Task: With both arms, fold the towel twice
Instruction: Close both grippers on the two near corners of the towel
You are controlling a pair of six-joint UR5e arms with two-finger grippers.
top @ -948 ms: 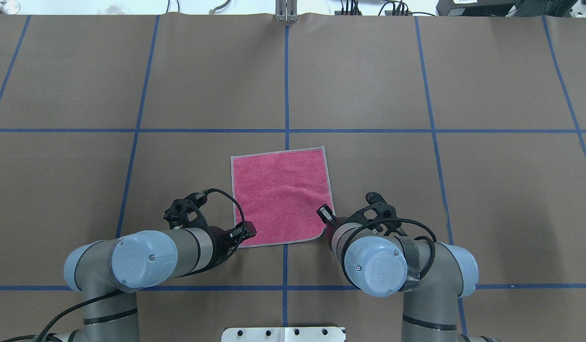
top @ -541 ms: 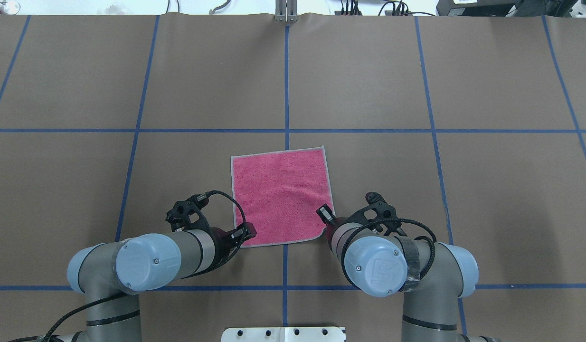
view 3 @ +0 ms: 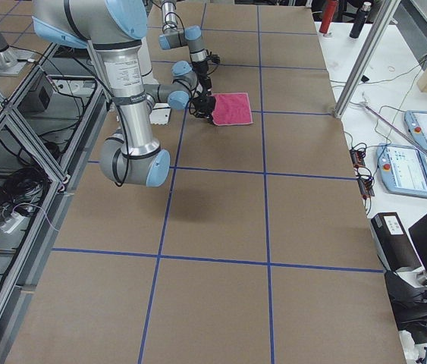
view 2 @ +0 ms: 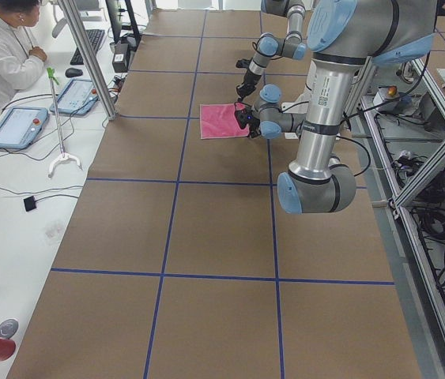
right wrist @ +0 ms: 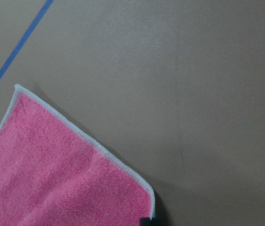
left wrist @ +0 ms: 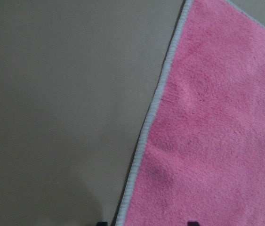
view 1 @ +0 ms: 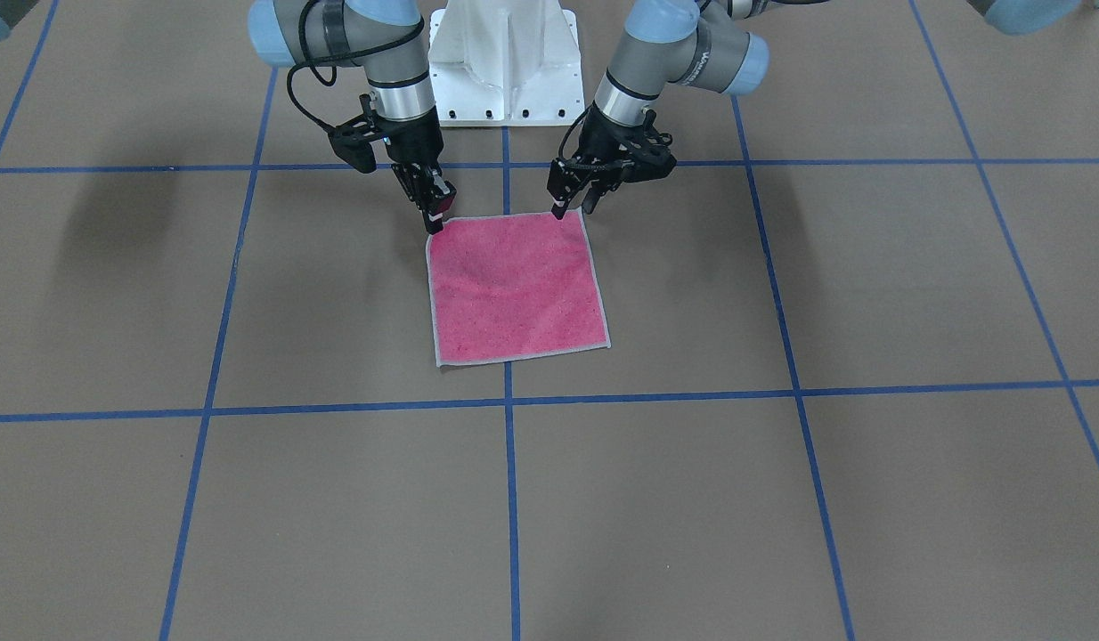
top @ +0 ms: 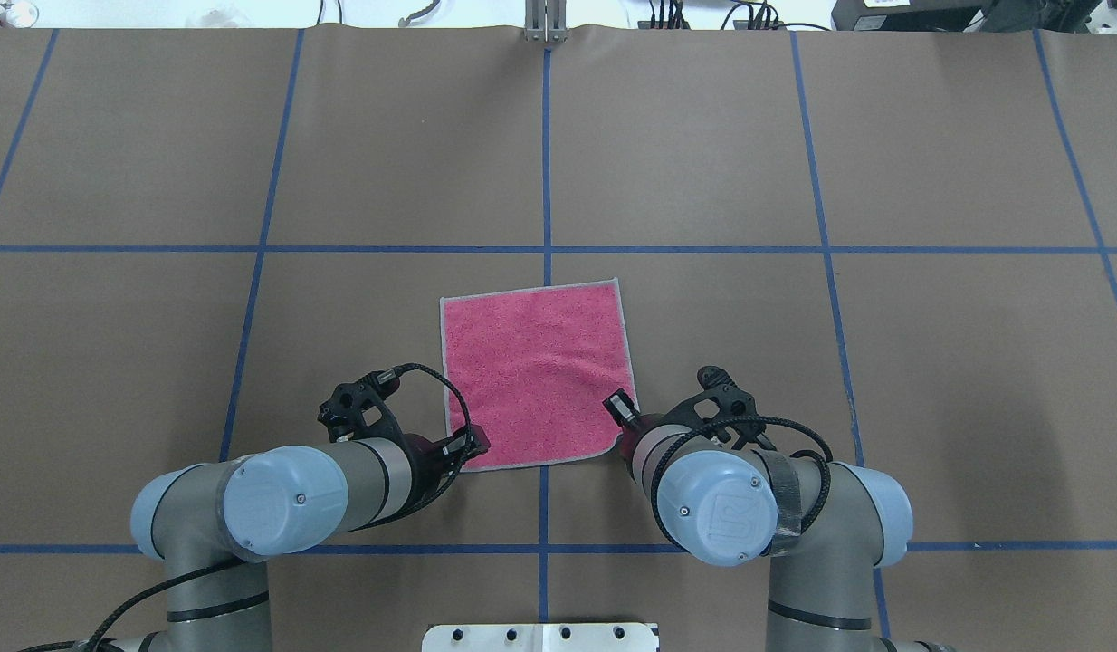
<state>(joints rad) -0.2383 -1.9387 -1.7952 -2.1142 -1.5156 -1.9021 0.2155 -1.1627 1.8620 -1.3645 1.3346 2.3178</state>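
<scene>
Nearest the base, the left arm [top: 287,498] has drawn its elbow slightly rightward since a second ago, while the right arm [top: 717,507] has not moved. The left gripper [view 1: 574,209] stands with fingers apart, astride the near left corner of the towel [top: 533,371]. The right gripper [view 1: 435,221] sits at the near right corner; it is closed. The towel, a fuzzy pink terry square edged in pale grey stitching, lies flat on the matte brown table [top: 703,163], which is crossed by blue tape lines [top: 547,163].

Towel [top: 533,376] flat — left tool [top: 472,444], right tool [top: 622,409] at corners
</scene>
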